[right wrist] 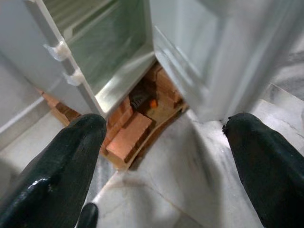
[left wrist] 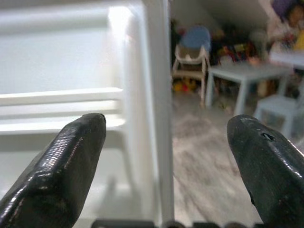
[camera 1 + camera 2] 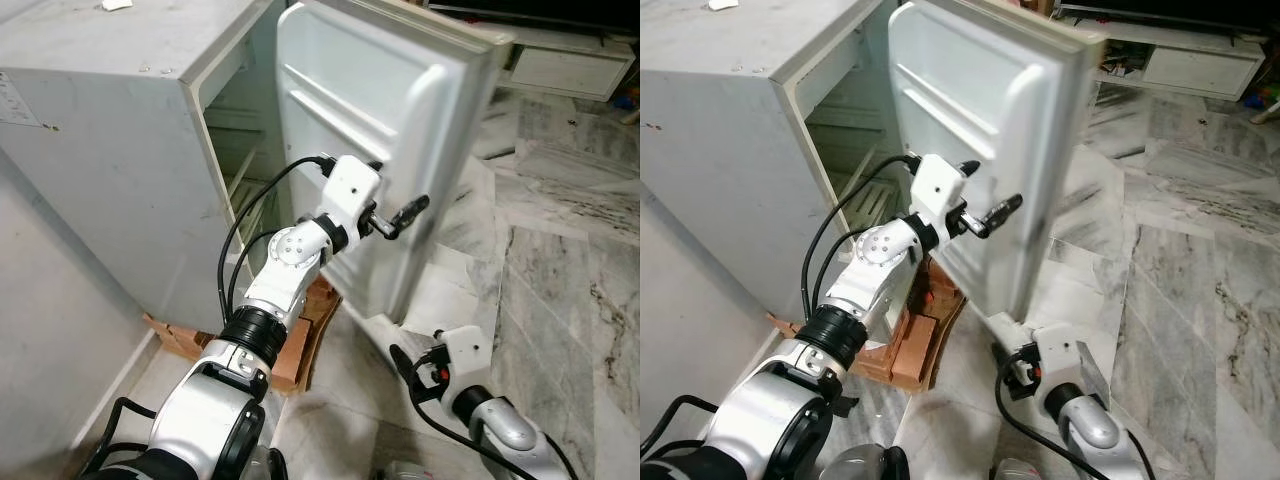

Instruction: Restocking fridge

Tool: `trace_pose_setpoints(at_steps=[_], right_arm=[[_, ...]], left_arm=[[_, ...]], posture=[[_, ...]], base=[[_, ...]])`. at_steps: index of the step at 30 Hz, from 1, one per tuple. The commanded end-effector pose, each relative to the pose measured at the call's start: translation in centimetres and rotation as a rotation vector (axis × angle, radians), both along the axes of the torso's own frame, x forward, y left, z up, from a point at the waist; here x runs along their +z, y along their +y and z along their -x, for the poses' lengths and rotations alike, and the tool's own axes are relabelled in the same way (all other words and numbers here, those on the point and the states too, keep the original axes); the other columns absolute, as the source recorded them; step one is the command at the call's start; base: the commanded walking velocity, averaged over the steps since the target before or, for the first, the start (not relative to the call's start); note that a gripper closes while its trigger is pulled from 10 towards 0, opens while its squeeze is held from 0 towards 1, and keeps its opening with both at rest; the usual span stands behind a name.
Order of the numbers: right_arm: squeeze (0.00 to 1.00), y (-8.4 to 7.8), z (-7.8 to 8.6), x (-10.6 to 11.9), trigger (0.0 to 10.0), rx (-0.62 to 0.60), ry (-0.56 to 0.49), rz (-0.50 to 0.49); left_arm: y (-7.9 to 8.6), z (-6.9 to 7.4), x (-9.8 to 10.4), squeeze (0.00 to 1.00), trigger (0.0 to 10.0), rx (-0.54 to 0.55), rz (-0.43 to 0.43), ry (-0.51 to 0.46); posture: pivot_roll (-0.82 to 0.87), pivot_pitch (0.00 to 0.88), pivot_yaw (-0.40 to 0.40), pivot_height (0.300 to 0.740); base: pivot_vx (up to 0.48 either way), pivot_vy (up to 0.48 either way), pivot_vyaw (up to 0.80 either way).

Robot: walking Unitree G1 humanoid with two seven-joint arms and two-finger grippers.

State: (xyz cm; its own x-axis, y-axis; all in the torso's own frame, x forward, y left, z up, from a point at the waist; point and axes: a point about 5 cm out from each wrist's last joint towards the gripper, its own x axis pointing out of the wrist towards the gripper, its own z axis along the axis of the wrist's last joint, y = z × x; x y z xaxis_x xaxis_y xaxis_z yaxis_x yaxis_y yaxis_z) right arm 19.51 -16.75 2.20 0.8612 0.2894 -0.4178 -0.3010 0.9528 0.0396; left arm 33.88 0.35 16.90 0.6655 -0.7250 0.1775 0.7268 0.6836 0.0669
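A small grey-white fridge (image 3: 110, 150) stands with its door (image 3: 370, 120) swung open toward me, the bare inner shelves of the door facing left. My left gripper (image 3: 405, 212) is raised at the door's free edge. In the left wrist view it is open (image 2: 166, 126), and the door's edge (image 2: 159, 95) runs between its two fingers. My right gripper (image 3: 400, 360) hangs low over the floor below the door. It is open with nothing in it (image 1: 164, 126) and looks at the fridge's base. Wire shelves (image 3: 245, 170) show inside the cabinet.
The fridge rests on red bricks and cardboard (image 1: 128, 137). Marble floor (image 3: 570, 250) spreads to the right. A low white cabinet (image 3: 560, 60) stands at the back right. Past the door the left wrist view shows a child's table (image 2: 247, 76) and a high chair (image 2: 190, 57).
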Motion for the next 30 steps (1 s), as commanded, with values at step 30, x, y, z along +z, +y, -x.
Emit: trace_pose_setpoints(at_steps=[30], right_arm=[[0.0,-0.5,-6.2,4.2,10.0,-0.16,-0.314,0.115]], left_arm=[[11.9,6.8,-9.7,0.0,10.0,0.432,-0.178,0.268]], posture=[[-0.08,0.0,0.076,0.74]], base=[[0.338,-0.163,0.0]])
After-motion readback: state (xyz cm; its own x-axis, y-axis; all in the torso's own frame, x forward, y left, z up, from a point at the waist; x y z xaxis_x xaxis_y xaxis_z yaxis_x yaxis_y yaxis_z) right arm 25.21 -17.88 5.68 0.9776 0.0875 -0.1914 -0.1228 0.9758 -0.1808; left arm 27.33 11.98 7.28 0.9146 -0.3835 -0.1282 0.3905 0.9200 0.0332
